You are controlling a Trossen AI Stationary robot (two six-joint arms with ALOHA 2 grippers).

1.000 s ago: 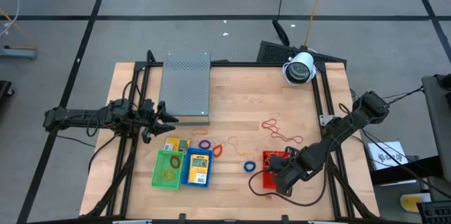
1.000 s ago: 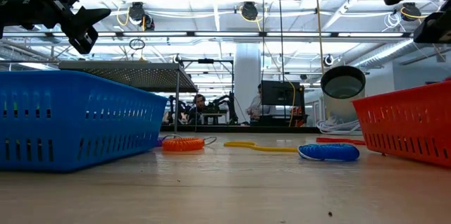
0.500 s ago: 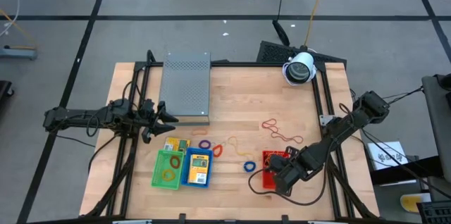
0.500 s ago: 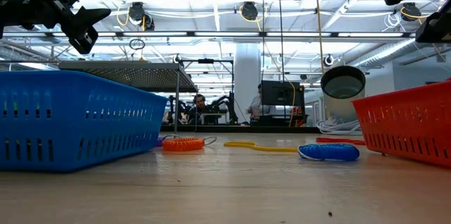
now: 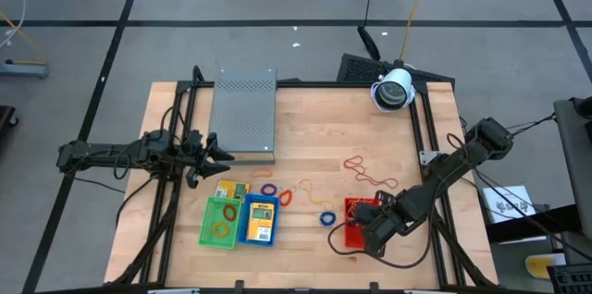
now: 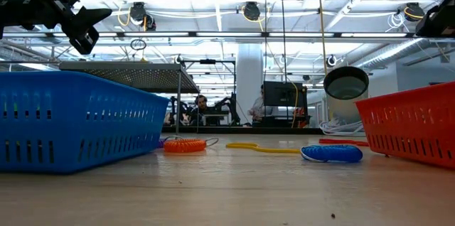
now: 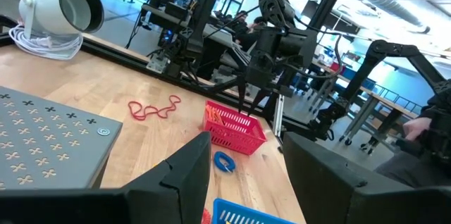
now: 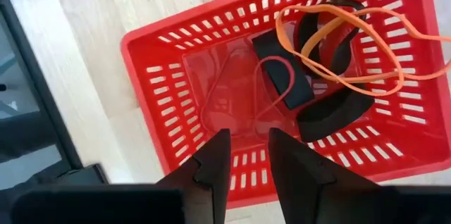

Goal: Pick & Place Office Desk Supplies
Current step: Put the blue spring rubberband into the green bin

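A red basket (image 5: 354, 222) stands near the table's right front. In it lie an orange rubber band (image 8: 338, 34), a red band (image 8: 239, 94) and black clips (image 8: 317, 90). My right gripper (image 8: 246, 139) hangs over the basket pointing down. Its fingers stand a little apart and hold nothing. More loose bands lie on the wood: red ones (image 5: 367, 174), a blue one (image 5: 326, 217), purple (image 5: 268, 189) and orange (image 5: 302, 188). Yellow packets (image 5: 227, 189) lie by the green basket (image 5: 220, 222) and in the blue basket (image 5: 259, 221). My left gripper (image 5: 211, 151) waits open at the table's left edge.
A grey perforated metal box (image 5: 245, 114) stands at the far left, right in front of my left gripper. A white camera head (image 5: 393, 91) sits at the far right corner. A yellow packet and an orange band lie between the baskets and the box.
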